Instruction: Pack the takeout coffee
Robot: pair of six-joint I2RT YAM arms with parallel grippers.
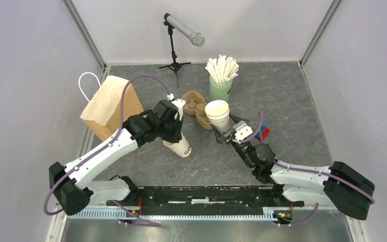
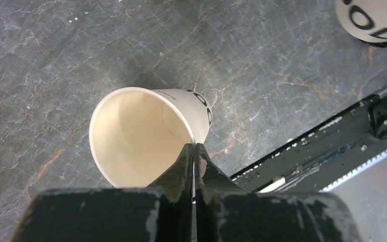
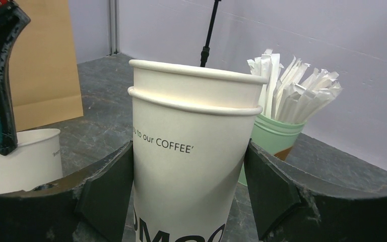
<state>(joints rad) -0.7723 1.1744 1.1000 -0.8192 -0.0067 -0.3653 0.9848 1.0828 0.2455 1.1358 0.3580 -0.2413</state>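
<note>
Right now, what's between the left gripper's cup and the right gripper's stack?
Only bare table. The top view shows it between the lone cup in the left gripper and the cup stack in the right gripper. The left wrist view agrees.

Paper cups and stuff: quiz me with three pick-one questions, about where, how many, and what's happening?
1. Where is the brown paper bag? A) table's left B) table's right C) middle front
2. How many cups are in the stack of white paper cups? A) two B) four C) six
3. The left gripper is: A) wide open B) shut on the single white printed paper cup's rim C) holding a lid
Answers: A, bag stands left; A, two rims show; B, fingers pinch the rim.
</note>
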